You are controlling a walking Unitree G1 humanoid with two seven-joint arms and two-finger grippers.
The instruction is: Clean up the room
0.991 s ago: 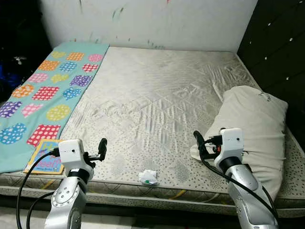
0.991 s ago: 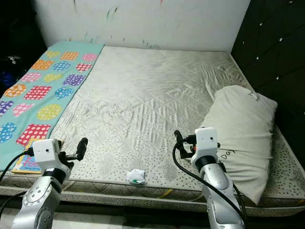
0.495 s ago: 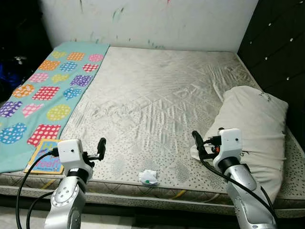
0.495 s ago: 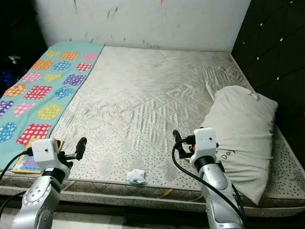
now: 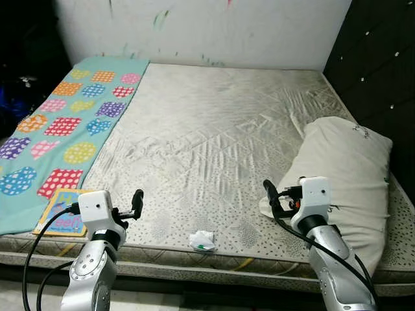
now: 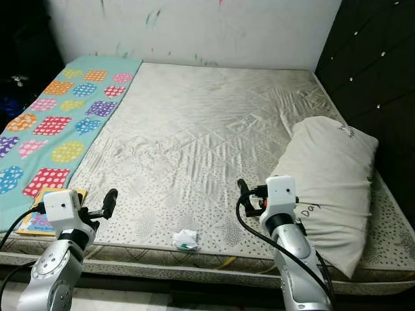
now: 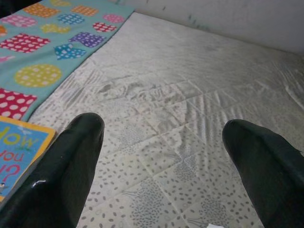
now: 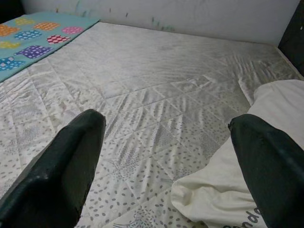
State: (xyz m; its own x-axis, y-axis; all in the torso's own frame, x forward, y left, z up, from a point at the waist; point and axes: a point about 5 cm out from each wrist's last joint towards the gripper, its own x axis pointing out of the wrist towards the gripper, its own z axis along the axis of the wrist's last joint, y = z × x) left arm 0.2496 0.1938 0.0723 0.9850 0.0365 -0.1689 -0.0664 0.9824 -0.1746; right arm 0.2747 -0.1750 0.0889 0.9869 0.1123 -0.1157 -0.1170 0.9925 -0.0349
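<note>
On the left side of the bed lies a blue blanket (image 5: 61,123) with bright dotted squares. At its near end a picture book (image 5: 59,221) sits flat by the edge of the mattress (image 5: 214,129).

The left gripper (image 5: 137,201) hangs well above the mattress, close to the book. In the left wrist view its jaws stand wide apart and hold nothing.

Between the two arms, right by the front edge of the mattress, sits a small crumpled white scrap (image 5: 203,240) with a bit of green in it. It looks like trash, so I think it is the thing to pick up first.

The right gripper (image 5: 270,197) hovers next to a big white pillow (image 5: 343,175) on the right side of the bed. Its jaws are wide open too and hold nothing.

To do this well, one arm should come down over the scrap. The scrap is small and soft, so the jaws need to close low, close to the sheet, or they may miss it. It is near the edge, so a push could knock it to the floor.
</note>
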